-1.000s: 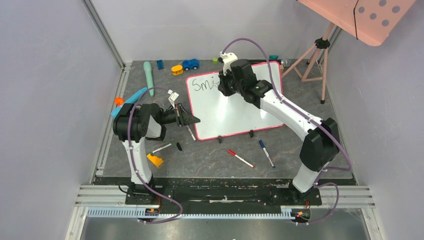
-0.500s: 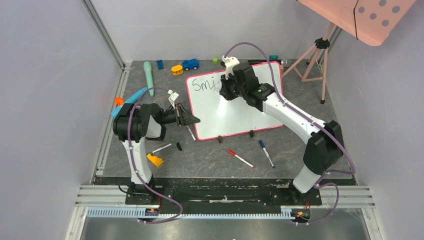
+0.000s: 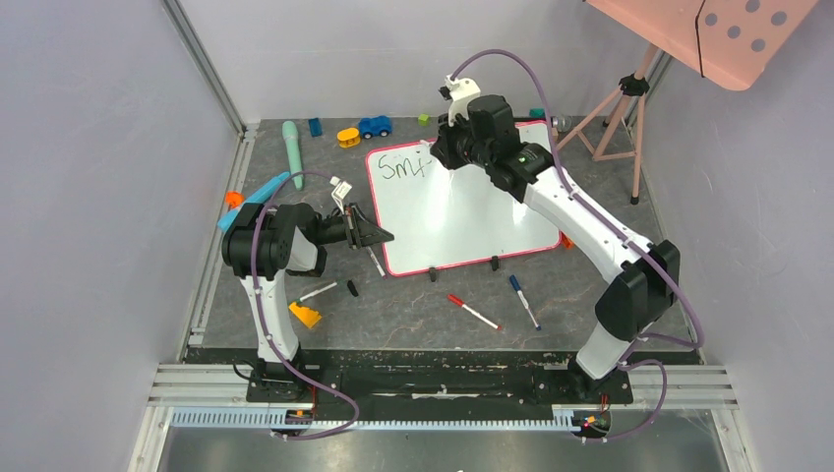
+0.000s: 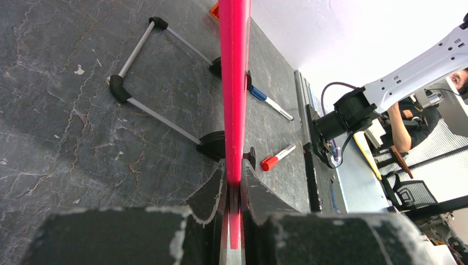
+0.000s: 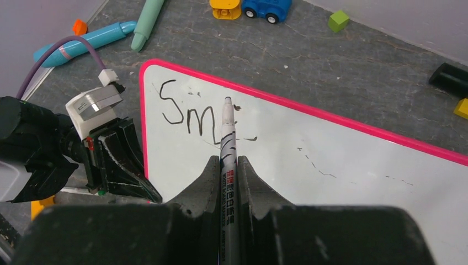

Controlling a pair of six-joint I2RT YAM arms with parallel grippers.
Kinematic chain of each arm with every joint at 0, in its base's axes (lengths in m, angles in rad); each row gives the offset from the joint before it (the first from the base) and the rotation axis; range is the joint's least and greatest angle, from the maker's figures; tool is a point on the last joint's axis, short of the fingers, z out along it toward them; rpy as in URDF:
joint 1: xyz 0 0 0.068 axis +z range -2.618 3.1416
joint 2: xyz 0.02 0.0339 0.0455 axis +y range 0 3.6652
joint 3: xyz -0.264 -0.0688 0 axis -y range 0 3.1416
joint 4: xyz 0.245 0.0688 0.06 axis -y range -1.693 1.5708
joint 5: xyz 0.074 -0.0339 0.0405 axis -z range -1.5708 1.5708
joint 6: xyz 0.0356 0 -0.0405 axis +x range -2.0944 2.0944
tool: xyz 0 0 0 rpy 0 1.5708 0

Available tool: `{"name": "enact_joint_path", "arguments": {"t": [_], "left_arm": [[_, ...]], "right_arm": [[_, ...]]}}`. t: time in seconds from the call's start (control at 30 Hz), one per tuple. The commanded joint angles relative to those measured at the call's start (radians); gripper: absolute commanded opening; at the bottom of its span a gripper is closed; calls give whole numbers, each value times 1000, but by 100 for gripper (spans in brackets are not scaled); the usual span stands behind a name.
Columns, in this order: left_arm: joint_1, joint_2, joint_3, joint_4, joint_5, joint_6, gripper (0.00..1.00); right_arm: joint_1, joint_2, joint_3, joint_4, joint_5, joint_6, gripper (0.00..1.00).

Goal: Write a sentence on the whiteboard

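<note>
Right wrist view: right gripper (image 5: 227,161) clenched on a white marker (image 5: 227,131), tip at the sentence (image 5: 185,115), reading "Sm" plus further strokes, near far-left corner of the whiteboard (image 5: 342,171). Tip contact not discernible. Left gripper (image 4: 233,175) clamped on whiteboard's pink left edge. Whiteboard toward far edge of table (image 3: 413,317), centre

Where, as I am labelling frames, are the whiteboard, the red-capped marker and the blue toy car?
whiteboard (image 3: 472,221): top external view, bare white surface.
red-capped marker (image 3: 474,312): top external view, mid barrel.
blue toy car (image 3: 375,126): top external view, its body.
</note>
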Motion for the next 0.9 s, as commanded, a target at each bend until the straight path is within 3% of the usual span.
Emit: {"name": "enact_joint_path", "arguments": {"t": [0.0,0.87], "left_arm": [[-3,1,-18,47,37,57,4],[-2,1,-18,48,35,57,4]], "right_arm": [[-7,35,55,-13,31,-5,0],[-9,95,55,-28,99,-26,0]]}}
